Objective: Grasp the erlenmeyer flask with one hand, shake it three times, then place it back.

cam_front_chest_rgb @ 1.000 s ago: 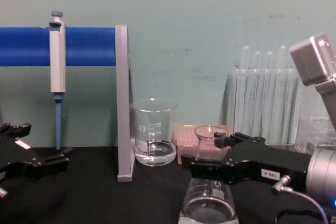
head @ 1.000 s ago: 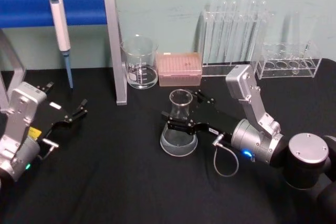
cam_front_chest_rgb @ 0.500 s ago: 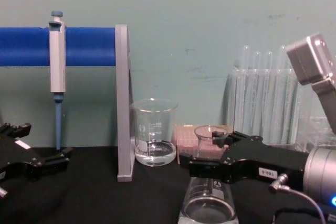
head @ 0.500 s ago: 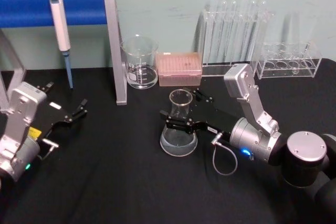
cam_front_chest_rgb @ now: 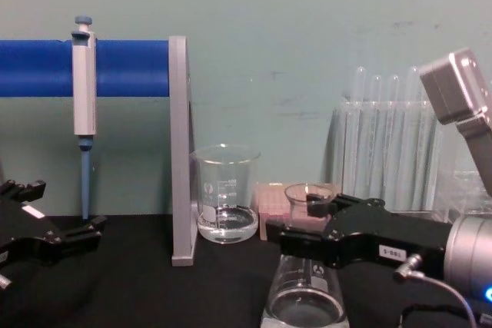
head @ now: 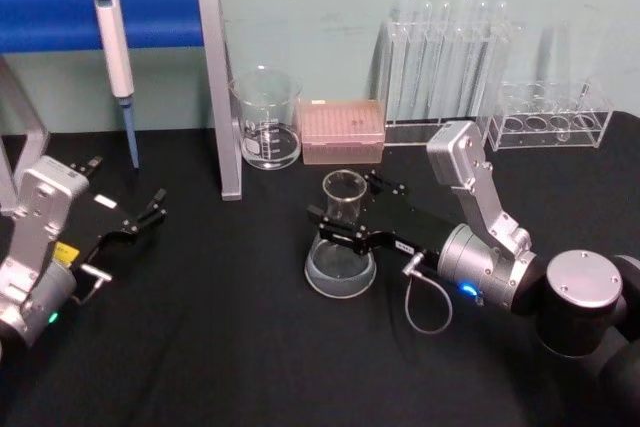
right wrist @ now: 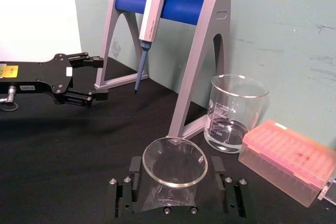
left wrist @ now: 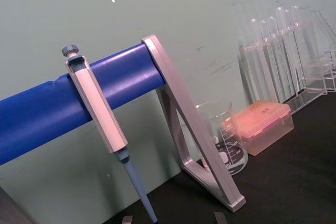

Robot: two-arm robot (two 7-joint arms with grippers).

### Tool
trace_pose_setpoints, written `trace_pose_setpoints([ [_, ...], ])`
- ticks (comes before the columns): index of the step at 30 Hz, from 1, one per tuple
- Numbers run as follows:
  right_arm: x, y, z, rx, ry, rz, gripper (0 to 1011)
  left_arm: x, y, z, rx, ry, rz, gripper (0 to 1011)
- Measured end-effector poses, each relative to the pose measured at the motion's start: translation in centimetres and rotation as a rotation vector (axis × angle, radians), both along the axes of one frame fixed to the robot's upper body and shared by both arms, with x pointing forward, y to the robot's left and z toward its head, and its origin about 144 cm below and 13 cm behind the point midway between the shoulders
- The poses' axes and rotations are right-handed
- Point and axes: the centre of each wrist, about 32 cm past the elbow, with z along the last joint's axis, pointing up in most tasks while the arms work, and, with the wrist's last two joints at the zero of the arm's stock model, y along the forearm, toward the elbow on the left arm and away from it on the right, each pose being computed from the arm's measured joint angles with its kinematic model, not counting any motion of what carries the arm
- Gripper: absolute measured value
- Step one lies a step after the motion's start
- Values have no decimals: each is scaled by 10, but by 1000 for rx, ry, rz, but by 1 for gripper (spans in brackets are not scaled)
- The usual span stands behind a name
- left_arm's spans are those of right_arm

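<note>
1. A table [head: 200, 347] under black cloth spreads across the foreground, with a pale green wall [cam_front_chest_rgb: 307, 21] close behind it. The front half of the cloth lies bare, leaving open room before both arms.
2. A pipette stand [head: 150, 15], a blue bar on grey legs, stands at the back left. The right wrist view shows its A-shaped end frame broadside, while the head view sees that frame nearly edge-on.
3. The right arm [head: 490, 257], silver with a blue light, reaches from the right toward the table's middle.
4. A clear rack of tall test tubes [head: 440, 67] stands at the back right. A lower clear rack [head: 550, 119] sits beside it, near the right rear edge.
5. The erlenmeyer flask [head: 341, 247] stands upright near the table's middle, forward of the back row. The chest view shows white print on its cone, and the right wrist view looks down into its round mouth. Whether its base touches the cloth, I cannot tell.
6. The right pincer [head: 346, 209] is closing on the flask's neck, one black finger on each side.
7. A glass beaker [head: 266, 119] holding a little clear liquid stands just right of the stand's leg, with a pink pipette-tip box [head: 342, 131] beside it.
8. The left pincer [head: 140, 219] is at the far left, fingers spread and empty, well apart from the flask.
9. A grey pipette [head: 113, 47] with a blue tip hangs from the bar.
</note>
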Motion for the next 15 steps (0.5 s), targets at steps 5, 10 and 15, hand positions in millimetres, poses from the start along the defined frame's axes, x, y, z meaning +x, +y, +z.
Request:
trace_pose_setpoints([
  [5, 0, 0, 0, 0, 0, -1, 712, 0, 0, 0, 0, 0, 0, 1001],
  [10, 0, 0, 0, 1, 1, -1, 534, 0, 0, 0, 0, 0, 0, 1001],
  [15, 0, 0, 0, 1, 1, -1, 450, 0, 0, 0, 0, 0, 0, 1001],
])
